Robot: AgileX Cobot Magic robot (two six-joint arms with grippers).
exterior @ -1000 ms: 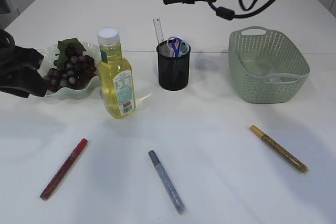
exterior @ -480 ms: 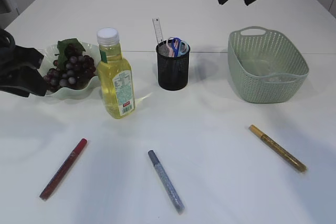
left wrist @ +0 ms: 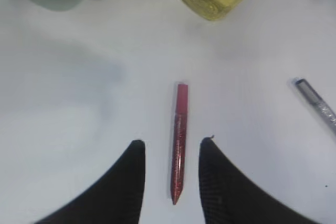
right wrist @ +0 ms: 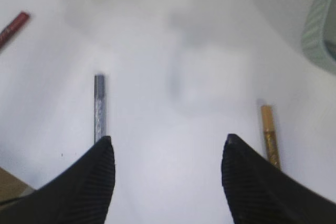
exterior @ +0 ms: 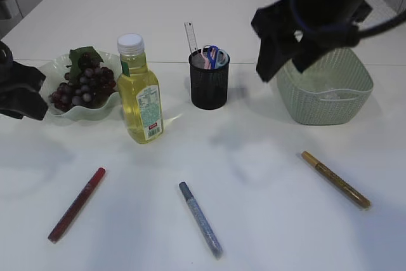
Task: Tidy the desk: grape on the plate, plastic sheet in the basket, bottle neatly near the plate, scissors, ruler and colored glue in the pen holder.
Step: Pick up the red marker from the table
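Most of the tidying looked finished: the grapes (exterior: 81, 84) lay on the plate (exterior: 63, 111) at the left of the exterior view, the bottle (exterior: 141, 93) stood upright just beside the plate's right edge, and the pen holder (exterior: 209, 79) in the upper middle already held the ruler (exterior: 191, 37) and the scissors (exterior: 214, 55), both poking above its rim. The basket (exterior: 327, 84) sat at the upper right; whether the plastic sheet lay inside it could not be made out. What remained were three glue pens flat on the bench (exterior: 254, 157), well apart from one another: a red glue pen (exterior: 77, 204) at the lower left, a grey glue pen (exterior: 200, 218) at the lower middle and a gold glue pen (exterior: 335, 179) at the lower right. In the left wrist view the left fingers (left wrist: 170, 169) stood released, one on either side of the red pen's lower end, lined up along its length, apparently so that closing would catch it across its narrow body; they did not appear to touch it. The right gripper (exterior: 282, 46) hung in front of the basket, high above the bench, and in its wrist view its fingers (right wrist: 84, 182) were spread wide and empty, with the grey pen near the left one and the gold pen near the right one, so which it was meant for could not be told.
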